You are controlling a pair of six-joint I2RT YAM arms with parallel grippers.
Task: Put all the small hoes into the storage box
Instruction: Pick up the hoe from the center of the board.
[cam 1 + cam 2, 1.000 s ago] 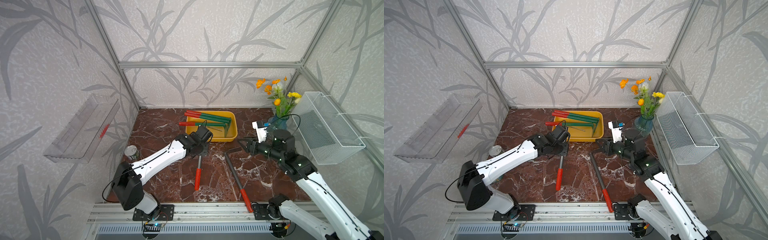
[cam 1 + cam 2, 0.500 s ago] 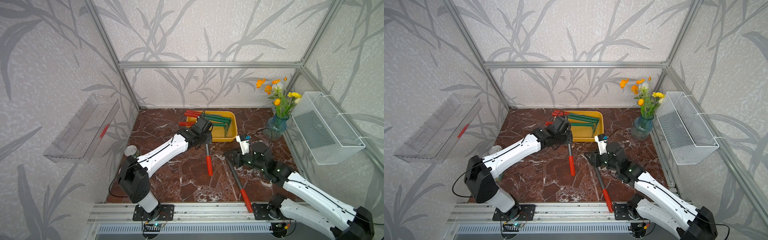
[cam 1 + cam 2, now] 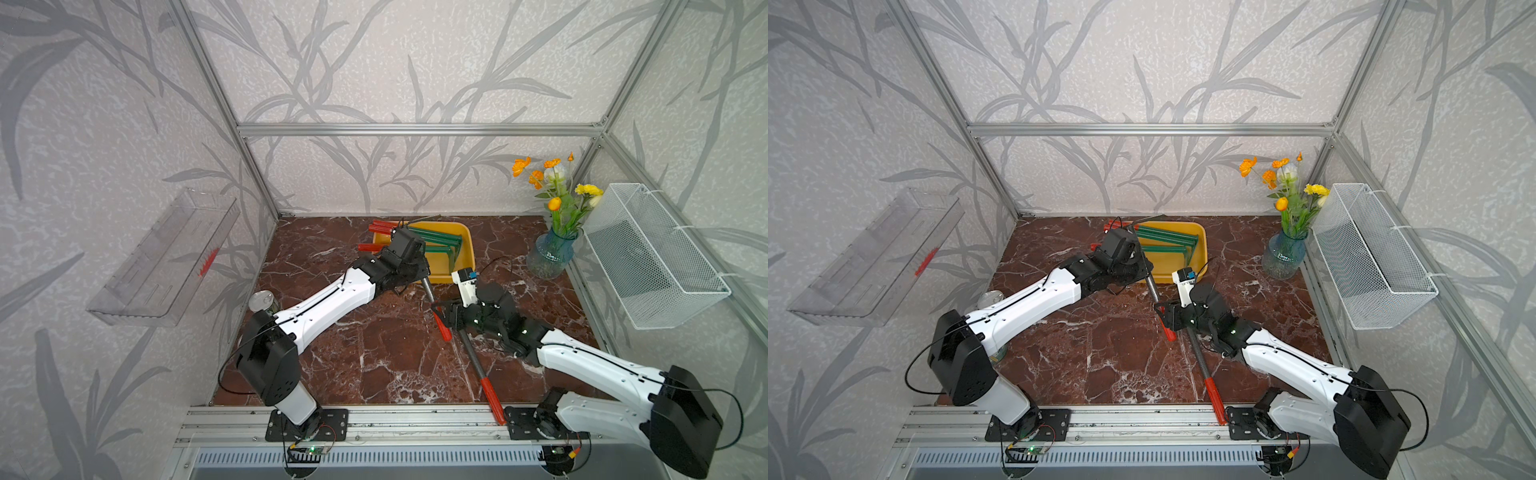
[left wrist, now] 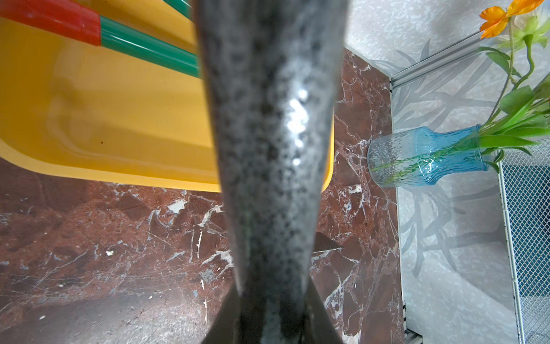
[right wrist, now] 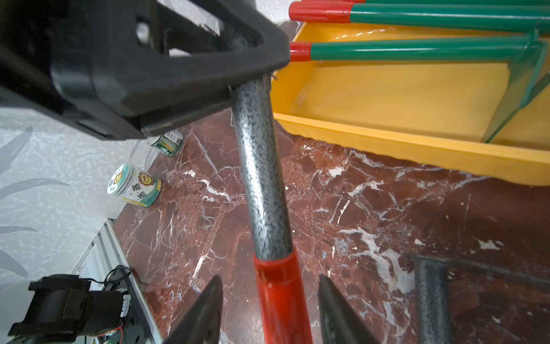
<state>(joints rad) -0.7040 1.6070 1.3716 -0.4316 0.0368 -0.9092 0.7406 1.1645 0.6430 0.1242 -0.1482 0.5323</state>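
Note:
The small hoe [image 3: 428, 289] has a speckled grey shaft and a red grip, and it hangs tilted above the table. My left gripper [image 3: 417, 270] is shut on its shaft [image 4: 268, 149] by the front edge of the yellow storage box [image 3: 469, 249]. The hoe's head end reaches over the box. My right gripper [image 5: 270, 280] is open. Its fingers [image 5: 208, 303] stand on either side of the red grip [image 5: 279, 297], with a gap on both sides. In both top views the right gripper [image 3: 1167, 316] is at the hoe's lower end. Several green tools with red grips lie in the box [image 5: 387, 149].
A second grey hoe [image 3: 478, 365] lies on the marble, its red grip at the front rail. A blue vase of flowers [image 3: 550, 257] and a white wire basket [image 3: 648, 257] stand at the right. A clear tray [image 3: 166, 257] hangs on the left wall. A small jar [image 5: 134, 187] sits at the left.
My left arm has carried the hoe towards the box and swung its red grip rightwards. My right arm has come in to the left, and its jaws have opened wider round that grip.

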